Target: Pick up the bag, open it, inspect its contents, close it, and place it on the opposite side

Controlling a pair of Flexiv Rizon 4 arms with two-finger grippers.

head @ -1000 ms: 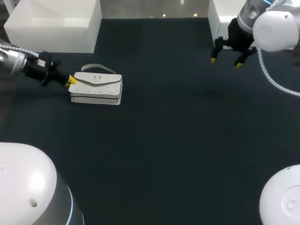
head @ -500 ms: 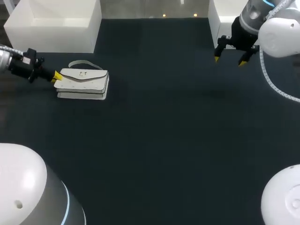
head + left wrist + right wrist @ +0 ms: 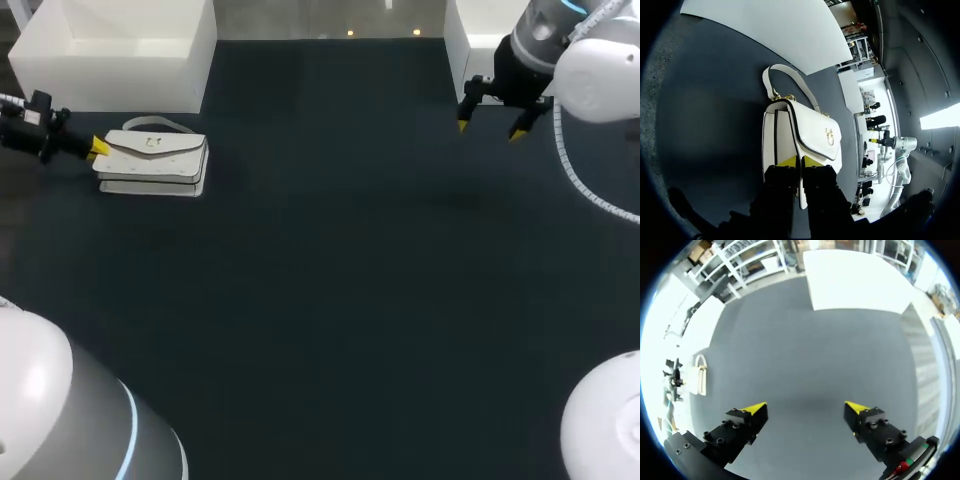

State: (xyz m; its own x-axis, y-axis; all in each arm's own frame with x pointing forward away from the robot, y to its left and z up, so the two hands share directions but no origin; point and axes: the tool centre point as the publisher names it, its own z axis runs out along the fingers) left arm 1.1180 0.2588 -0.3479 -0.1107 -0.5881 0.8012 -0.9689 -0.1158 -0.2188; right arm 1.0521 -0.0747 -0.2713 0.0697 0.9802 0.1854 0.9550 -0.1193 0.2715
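Left wrist view: left hand [image 3: 798, 162] pinches the bag [image 3: 812, 131] (its near edge).

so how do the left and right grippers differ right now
The left gripper has its jaws nearly together, pinching the white bag at its end; the right gripper has its jaws wide apart, holding nothing. The left sits low over the table, left side; the right hangs higher, far right. Both have yellow tips.

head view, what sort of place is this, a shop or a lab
Likely a robot lab bench: a dark table, the left gripper clamped on a white handbag, the right gripper hanging open.
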